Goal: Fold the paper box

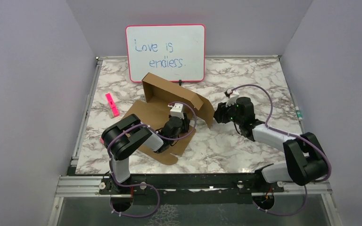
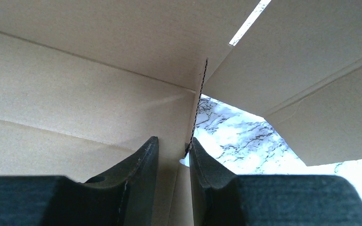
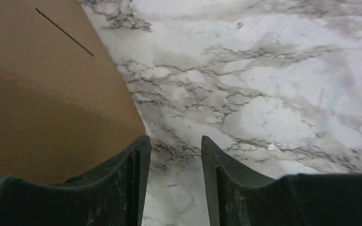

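The paper box (image 1: 156, 87) lies half-folded near the middle of the marble table (image 1: 245, 75), a little toward 9 o'clock. Its base panel is flat, its back wall stands up at 12 o'clock, and a side flap stands tilted at 3 o'clock. A loose front flap lies flat toward 6 o'clock.

The left gripper (image 2: 173, 146) sits inside the box, over the base panel, pointing at the corner where the back wall meets the side flap. Its fingers (image 2: 141, 165) stand a little apart. The raw corrugated edge of the flap runs down into the gap, close against the finger on the 3 o'clock side, while the other finger stands clear of it.

The right gripper (image 3: 175, 141) is low over the table just outside the box, at 3 o'clock of the side flap. Its fingers (image 3: 132, 169) are spread with only marble between them, and one finger is just beside the flap's outer face.

A pink-framed whiteboard (image 1: 165, 52) leans at 12 o'clock behind the box. A pink marker (image 1: 112, 104) lies at 9 o'clock of it.
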`<control>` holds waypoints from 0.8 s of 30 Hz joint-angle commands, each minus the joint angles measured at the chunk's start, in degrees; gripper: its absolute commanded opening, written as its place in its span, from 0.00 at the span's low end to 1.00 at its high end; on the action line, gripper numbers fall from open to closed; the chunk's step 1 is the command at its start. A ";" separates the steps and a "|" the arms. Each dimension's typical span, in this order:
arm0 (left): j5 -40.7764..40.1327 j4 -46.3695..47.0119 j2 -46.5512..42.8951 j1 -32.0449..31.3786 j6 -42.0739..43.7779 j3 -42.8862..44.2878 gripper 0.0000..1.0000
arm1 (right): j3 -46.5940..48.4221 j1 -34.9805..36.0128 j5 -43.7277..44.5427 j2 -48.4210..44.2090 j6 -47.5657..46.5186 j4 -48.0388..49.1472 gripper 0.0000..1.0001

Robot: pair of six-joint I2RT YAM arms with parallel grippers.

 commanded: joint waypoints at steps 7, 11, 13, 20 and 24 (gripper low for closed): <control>2.83 -0.39 1.38 0.78 -1.79 -1.84 0.29 | 3.59 0.35 -20.21 10.62 4.71 4.48 0.48; 3.50 -0.24 2.00 0.76 -1.90 -1.49 0.28 | 3.66 0.45 -24.13 12.65 7.11 6.86 0.48; 3.76 -0.19 2.22 0.76 -2.00 -1.47 0.27 | 3.60 0.50 -25.30 13.07 8.48 8.28 0.48; 4.19 -0.02 2.20 0.75 -1.34 -1.69 0.26 | 3.39 0.50 -27.03 13.49 12.70 12.55 0.48; 4.47 0.01 1.72 0.77 -0.95 -2.03 0.26 | 3.36 0.48 -27.62 13.76 14.12 14.15 0.48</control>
